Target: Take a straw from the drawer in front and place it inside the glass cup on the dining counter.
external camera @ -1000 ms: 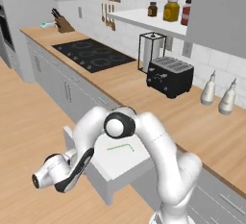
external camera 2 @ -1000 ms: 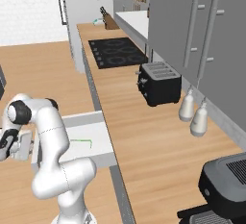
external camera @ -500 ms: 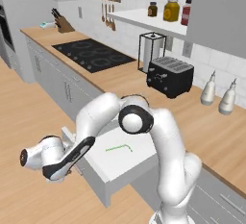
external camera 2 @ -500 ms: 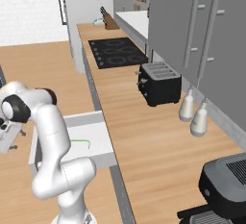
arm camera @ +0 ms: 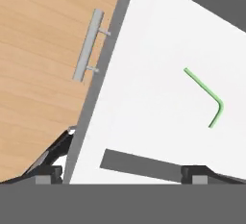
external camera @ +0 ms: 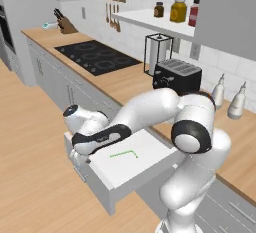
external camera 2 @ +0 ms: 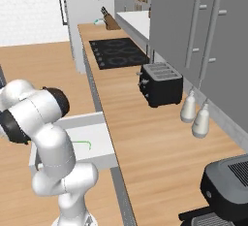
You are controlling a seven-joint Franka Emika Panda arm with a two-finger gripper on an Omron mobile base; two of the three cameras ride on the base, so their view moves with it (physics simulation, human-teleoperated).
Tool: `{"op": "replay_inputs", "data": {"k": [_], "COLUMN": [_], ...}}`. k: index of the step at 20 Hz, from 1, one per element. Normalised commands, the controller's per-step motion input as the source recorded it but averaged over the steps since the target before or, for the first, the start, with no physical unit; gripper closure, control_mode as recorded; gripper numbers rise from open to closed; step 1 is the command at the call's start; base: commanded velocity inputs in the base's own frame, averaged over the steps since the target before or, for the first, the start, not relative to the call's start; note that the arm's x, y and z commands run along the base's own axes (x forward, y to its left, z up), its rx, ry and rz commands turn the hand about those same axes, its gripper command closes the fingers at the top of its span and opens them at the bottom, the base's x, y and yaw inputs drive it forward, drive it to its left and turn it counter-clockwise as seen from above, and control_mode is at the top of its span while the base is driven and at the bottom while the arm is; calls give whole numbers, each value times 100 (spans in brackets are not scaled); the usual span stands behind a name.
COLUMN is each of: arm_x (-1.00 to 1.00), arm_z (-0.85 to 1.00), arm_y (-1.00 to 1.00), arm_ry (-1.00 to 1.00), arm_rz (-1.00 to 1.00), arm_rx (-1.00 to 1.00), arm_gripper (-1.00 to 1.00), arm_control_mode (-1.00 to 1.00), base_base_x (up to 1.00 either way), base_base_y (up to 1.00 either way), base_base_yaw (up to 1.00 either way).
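Observation:
The drawer (external camera: 135, 169) stands pulled out of the wall counter, showing its white inside (arm camera: 158, 98). On that white floor lies the straw (external camera: 124, 153), a thin light-green stick with a bent end (arm camera: 207, 94), also seen from the right (external camera 2: 83, 143). My gripper (external camera: 80, 156) hangs over the drawer's front left corner. It is open, with nothing between its fingers (arm camera: 122, 170). One fingertip (arm camera: 48, 165) is outside the grey front; the other is over the interior. The bar handle (arm camera: 89, 45) lies ahead of it. The glass cup and the dining counter are out of view.
On the wall counter behind the drawer stand a black toaster (external camera: 177, 76), a paper-towel holder (external camera: 157, 52), two pale bottles (external camera: 227, 97) and a black stovetop (external camera: 95, 57). A dark coffee machine (external camera 2: 227, 186) sits at the near right. Wood floor (external camera: 35, 177) spreads in front.
The hand has swung back from out over the floor to the drawer's front edge, turning to look down into the drawer. The straw has not moved.

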Motion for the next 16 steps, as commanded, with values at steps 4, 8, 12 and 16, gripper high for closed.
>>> {"op": "replay_inputs", "data": {"k": [4,8,12,16], "arm_x": [76,72,44,15], "arm_z": [-4,-40,-60,-63], "arm_y": [-56,-24,-2,3], "arm_ry": [32,20,8,0], "arm_rz": [0,0,0,0], "arm_rx": [16,3,0,0], "arm_gripper": [-100,-100,-100,-100], "arm_control_mode": [-100,-100,-100,-100], "base_base_x": [0,0,0,0], "base_base_y": [0,0,0,0], "base_base_yaw": [0,0,0,0]}}
